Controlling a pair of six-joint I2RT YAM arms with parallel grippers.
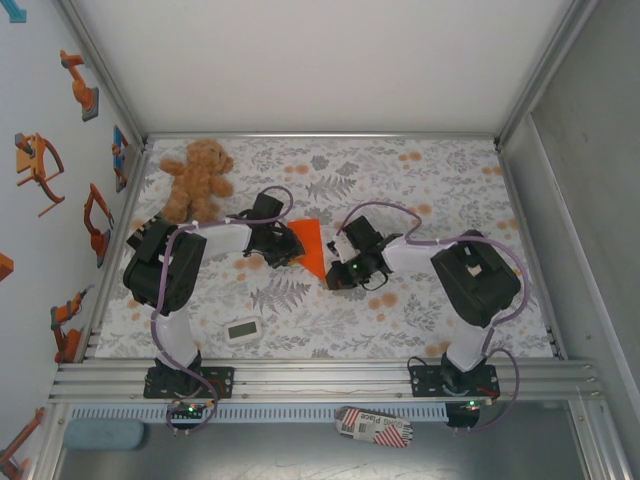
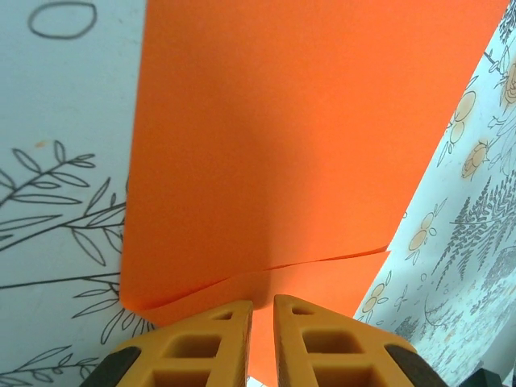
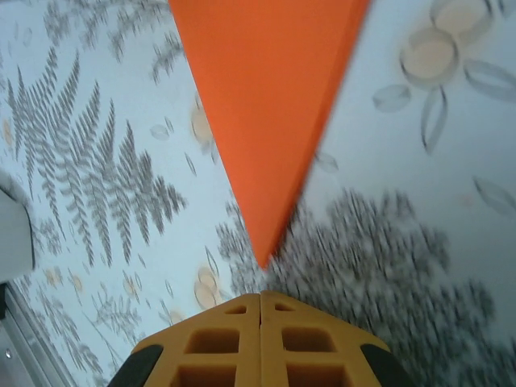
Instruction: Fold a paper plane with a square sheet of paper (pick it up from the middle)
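The orange paper (image 1: 309,243), folded to a point, is lying flat on the flowered table (image 1: 420,180) between the two arms. The left gripper (image 2: 263,305) is sitting over its wide end with its fingers drawn almost together; I cannot tell whether they are pinching it. The right gripper (image 3: 261,297) is clenched on nothing, just short of the tip. If it is pushing forward like that, I think it is risking shoving or buckling the thin sheet and skewing the crease.
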